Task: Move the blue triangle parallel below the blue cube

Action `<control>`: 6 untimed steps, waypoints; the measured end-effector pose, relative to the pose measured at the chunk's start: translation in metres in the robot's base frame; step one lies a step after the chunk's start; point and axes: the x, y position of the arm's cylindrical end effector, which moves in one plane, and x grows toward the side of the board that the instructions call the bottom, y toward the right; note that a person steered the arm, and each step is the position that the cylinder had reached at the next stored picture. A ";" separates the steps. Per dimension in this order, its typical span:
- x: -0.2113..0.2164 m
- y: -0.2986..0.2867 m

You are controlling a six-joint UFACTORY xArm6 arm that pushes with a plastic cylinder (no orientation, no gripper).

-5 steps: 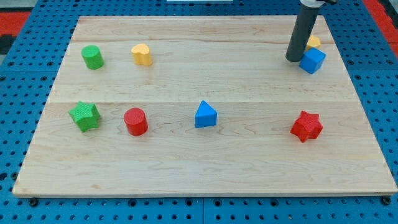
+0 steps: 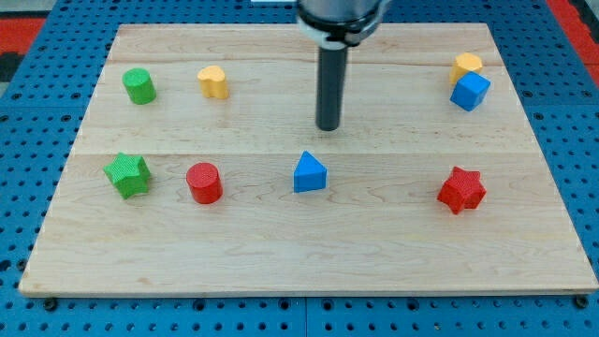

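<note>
The blue triangle [image 2: 309, 173] lies on the wooden board [image 2: 299, 253] just below its middle. The blue cube [image 2: 469, 91] sits at the upper right, touching a yellow block [image 2: 466, 65] just above it. My tip [image 2: 328, 126] stands above the blue triangle and slightly to its right, a short gap away, not touching it. The blue cube is far to the right of my tip.
A red star [image 2: 461, 190] lies at the right, below the blue cube. A red cylinder [image 2: 203, 183] and a green star [image 2: 127, 174] lie left of the triangle. A green cylinder [image 2: 139, 86] and a yellow heart-like block [image 2: 213, 81] sit at upper left.
My tip has moved left and a little down, from beside the blue cube to just above the blue triangle. No block has moved.
</note>
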 end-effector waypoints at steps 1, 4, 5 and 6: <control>0.011 -0.037; 0.061 -0.050; 0.086 -0.025; 0.089 0.016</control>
